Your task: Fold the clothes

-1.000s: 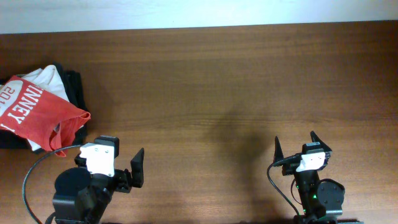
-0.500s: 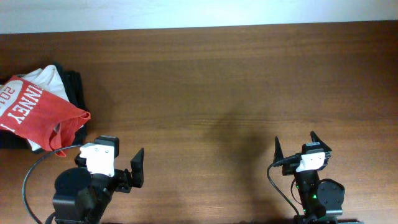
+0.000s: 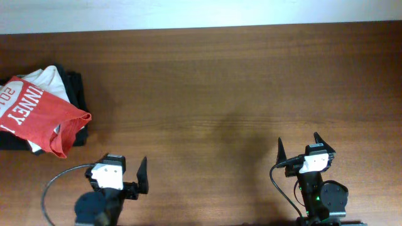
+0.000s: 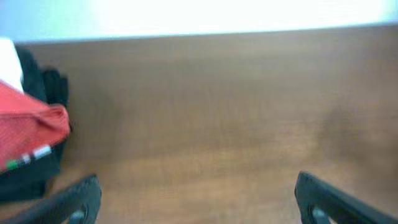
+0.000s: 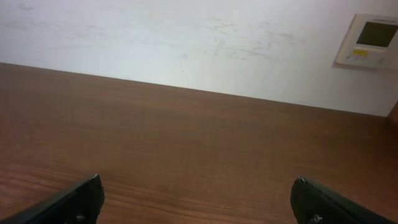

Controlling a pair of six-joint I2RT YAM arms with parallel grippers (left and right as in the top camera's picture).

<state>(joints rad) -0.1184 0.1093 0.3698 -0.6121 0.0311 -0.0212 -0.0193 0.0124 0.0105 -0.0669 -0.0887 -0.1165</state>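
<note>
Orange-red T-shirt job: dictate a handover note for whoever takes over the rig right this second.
Left gripper: open, empty, raised above the front left of the table, apart from the clothes pile.
Right gripper: open, empty, at the front right.
Orange-red T-shirt: crumpled at the table's left edge, draped over a white T-shirt and black garments.
Done: no fold visible.
Left: pull the shirt out, spread it flat, fold it.

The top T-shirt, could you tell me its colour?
The T-shirt is orange-red with white letters, clearest overhead.
</note>
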